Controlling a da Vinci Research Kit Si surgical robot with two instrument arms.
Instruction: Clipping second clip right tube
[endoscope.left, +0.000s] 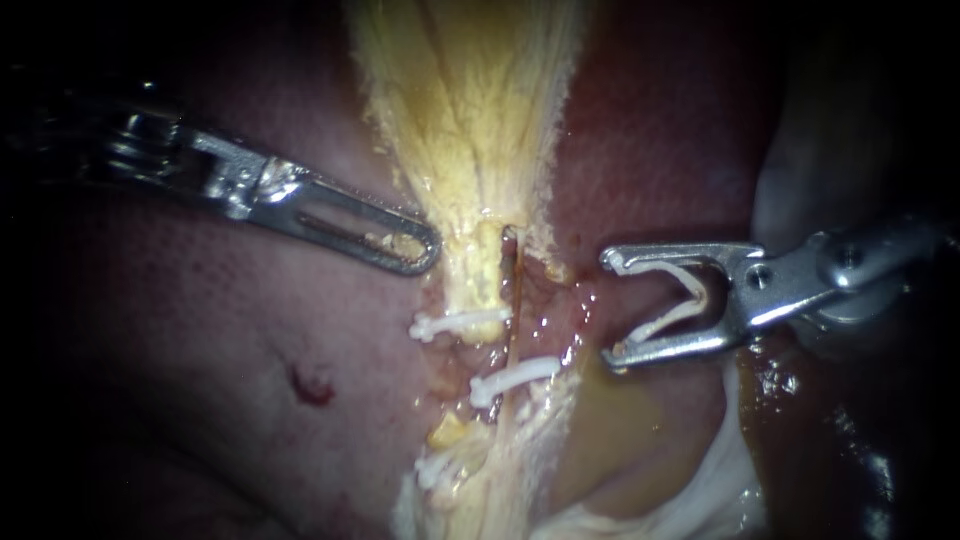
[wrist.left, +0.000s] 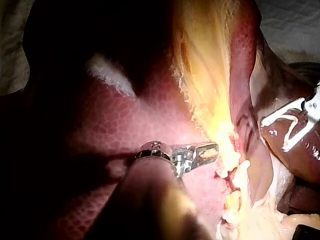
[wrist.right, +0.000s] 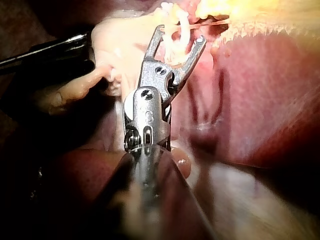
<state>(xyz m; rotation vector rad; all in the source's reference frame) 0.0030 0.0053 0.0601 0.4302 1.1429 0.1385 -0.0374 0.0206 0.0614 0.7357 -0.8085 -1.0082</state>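
Right instrument (endoscope.left: 607, 310) reaches in from the right edge, shaft nearly level. Its jaws are spread wide and carry an open white clip (endoscope.left: 668, 318), whose two legs lie against them. The jaw tips stand near the right tube (endoscope.left: 513, 300), a thin brownish strand, but apart from it, with glistening tissue between.

Left instrument (endoscope.left: 422, 250) slants down from the left with its slotted jaws lying together. Its tip touches the edge of the yellow strand (endoscope.left: 478, 280) just beside the tube. Fanned yellow tissue (endoscope.left: 470, 110) narrows from above into that strand.

White clips already sit on the strands: an upper clip (endoscope.left: 460, 323) across the yellow strand, a middle clip (endoscope.left: 515, 375) across the right tube lower down, and a lower clip (endoscope.left: 440, 468) below both.

Dark red liver (endoscope.left: 250, 350) lies on both sides, with a small red spot (endoscope.left: 310, 385) below the left instrument. Yellow fluid (endoscope.left: 620, 420) pools under the right instrument's jaws.
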